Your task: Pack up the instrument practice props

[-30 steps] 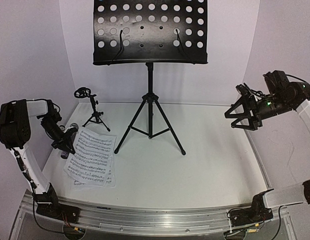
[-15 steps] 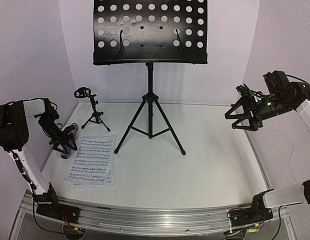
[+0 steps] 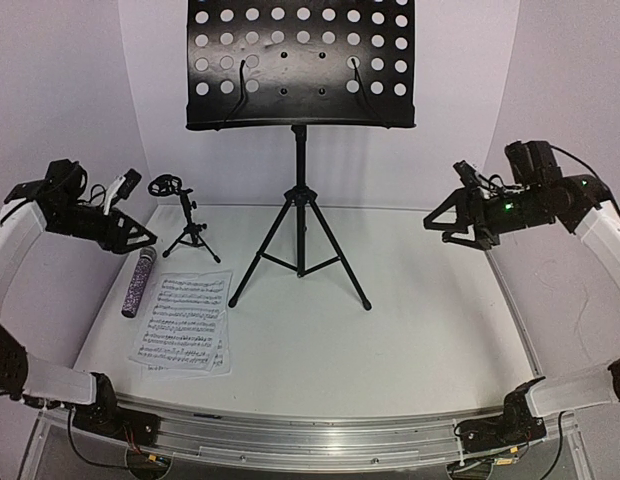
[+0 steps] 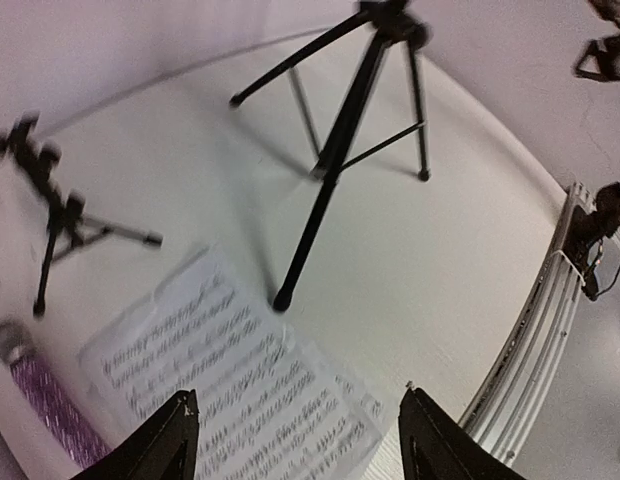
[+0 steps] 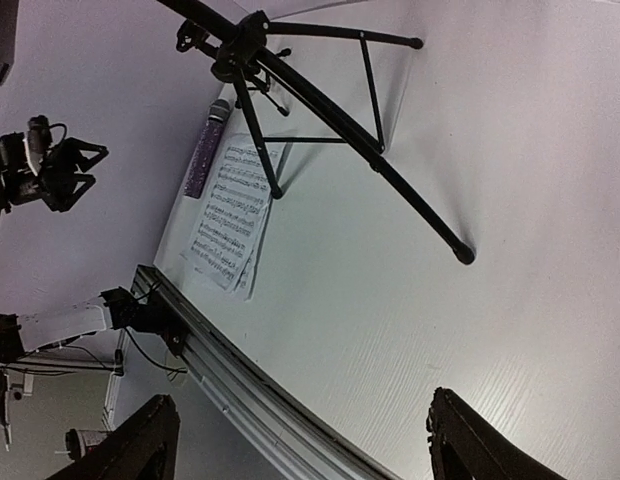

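The tall black music stand (image 3: 300, 190) stands at the table's back middle with its perforated desk (image 3: 301, 62) up high; its tripod legs show in the left wrist view (image 4: 335, 150) and the right wrist view (image 5: 320, 95). The small black mic stand (image 3: 185, 225) stands left of it (image 4: 55, 215). The glittery purple microphone (image 3: 138, 282) lies beside the white sheet-music pages (image 3: 185, 320), which also show in both wrist views (image 4: 230, 385) (image 5: 230, 215). My left gripper (image 3: 140, 237) hangs open and empty above the microphone. My right gripper (image 3: 452, 228) is open and empty, raised at the right.
A metal rail (image 3: 310, 435) runs along the table's near edge, with both arm bases bolted to it. White walls curve round the back and sides. The music stand's legs spread across the table's middle back.
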